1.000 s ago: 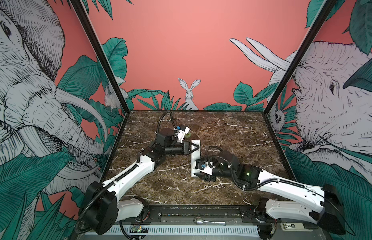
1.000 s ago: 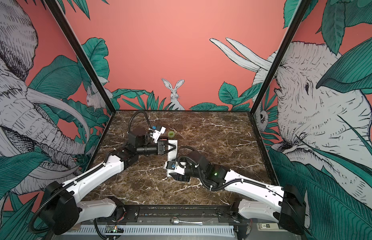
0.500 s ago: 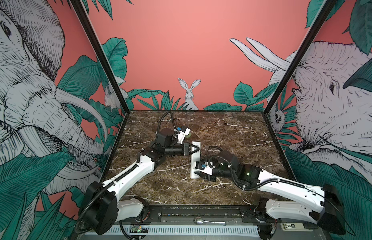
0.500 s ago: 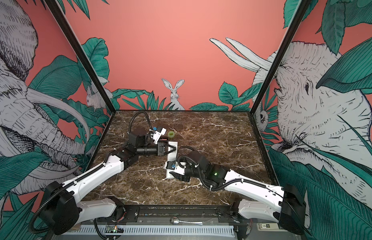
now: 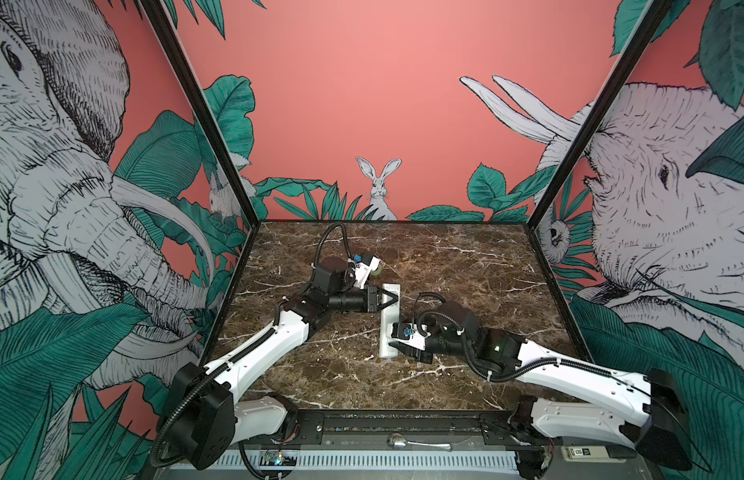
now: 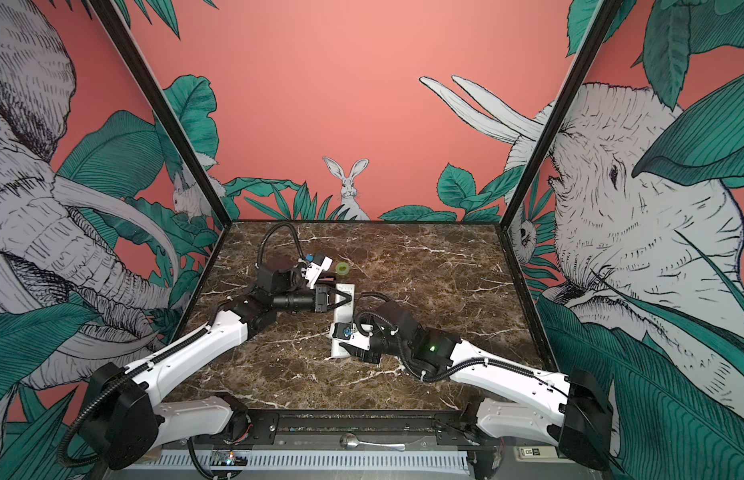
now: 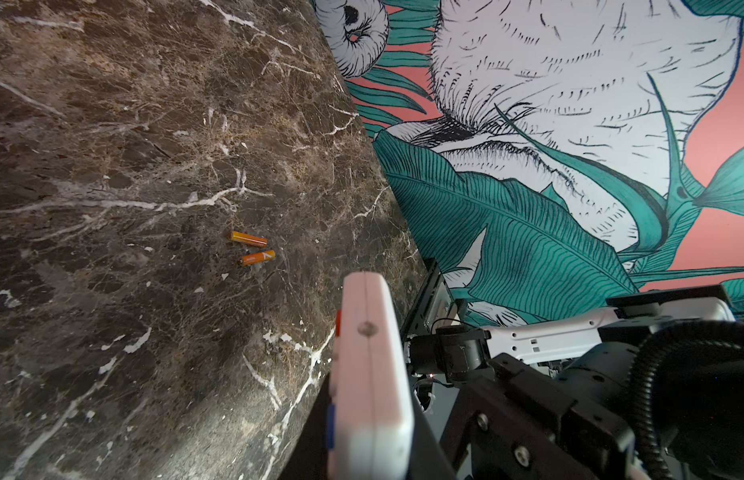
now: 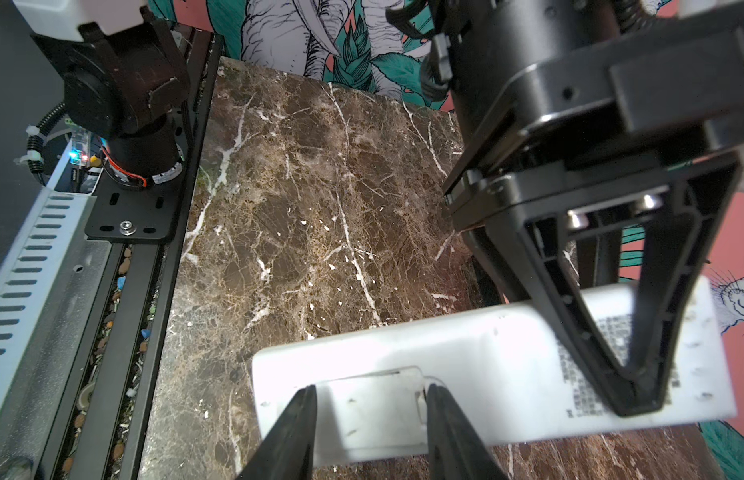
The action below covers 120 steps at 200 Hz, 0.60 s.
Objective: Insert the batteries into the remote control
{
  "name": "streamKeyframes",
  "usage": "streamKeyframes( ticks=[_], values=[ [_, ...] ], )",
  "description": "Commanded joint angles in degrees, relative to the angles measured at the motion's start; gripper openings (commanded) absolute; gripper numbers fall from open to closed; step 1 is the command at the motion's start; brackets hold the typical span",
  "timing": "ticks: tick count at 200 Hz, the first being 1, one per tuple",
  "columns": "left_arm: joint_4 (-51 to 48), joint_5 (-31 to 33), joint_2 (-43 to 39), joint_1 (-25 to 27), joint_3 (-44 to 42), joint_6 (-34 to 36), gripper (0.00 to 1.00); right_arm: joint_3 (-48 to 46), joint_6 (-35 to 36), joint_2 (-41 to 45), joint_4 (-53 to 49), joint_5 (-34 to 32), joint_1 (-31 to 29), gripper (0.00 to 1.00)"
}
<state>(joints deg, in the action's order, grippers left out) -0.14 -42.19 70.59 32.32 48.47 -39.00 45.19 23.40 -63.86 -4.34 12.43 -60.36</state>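
Remote control [image 5: 387, 322]: is held in the air above the marble table [image 5: 465, 270], near the middle, with its long axis running from the front edge toward the back wall. Both top views show this.
Remote orientation: the plain back faces up. In the left wrist view the coloured buttons [image 7: 330, 428] sit on the face turned toward the table.
Left gripper [image 5: 397, 299]: reaches across the far part of the remote, with its fingers clamped on the body over the printed label [image 8: 611, 336].
Right gripper [image 8: 370, 392]: is positioned at the near end of the remote.
Right fingers [image 8: 295, 428]: stand apart, with their tips on the remote's back, one at each end of the battery cover [image 8: 374, 411]. Whether they press on the cover's ends cannot be told.
Battery cover: is in place on the compartment.
Batteries [image 7: 248, 237]: two orange cells lie flat on the marble, side by side and just apart. They are clear of the remote and of both grippers, toward the table edge by the side wall.
Green tape roll [image 6: 342, 269]: rests on the table just beyond the remote's far end, beside the left wrist camera housing.
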Motion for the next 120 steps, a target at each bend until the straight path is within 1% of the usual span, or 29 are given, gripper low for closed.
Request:
streamKeyframes(
  ticks=[1,59,120],
  values=[
    [4.01,1.68,-1.02,-1.24,0.76,0.29,0.0,0.43,0.38,0.66,-3.41,3.24,-1.44,0.45],
    [4.16,1.11,-1.2,-1.19,0.66,0.19,0.0,-0.01,0.04,0.74,-2.05,1.48,-1.44,0.48],
    [4.52,-0.23,-0.8,-1.21,0.58,-0.05,0.0,-0.72,-0.37,1.67,0.71,-1.32,-1.45,0.65]
  ],
)
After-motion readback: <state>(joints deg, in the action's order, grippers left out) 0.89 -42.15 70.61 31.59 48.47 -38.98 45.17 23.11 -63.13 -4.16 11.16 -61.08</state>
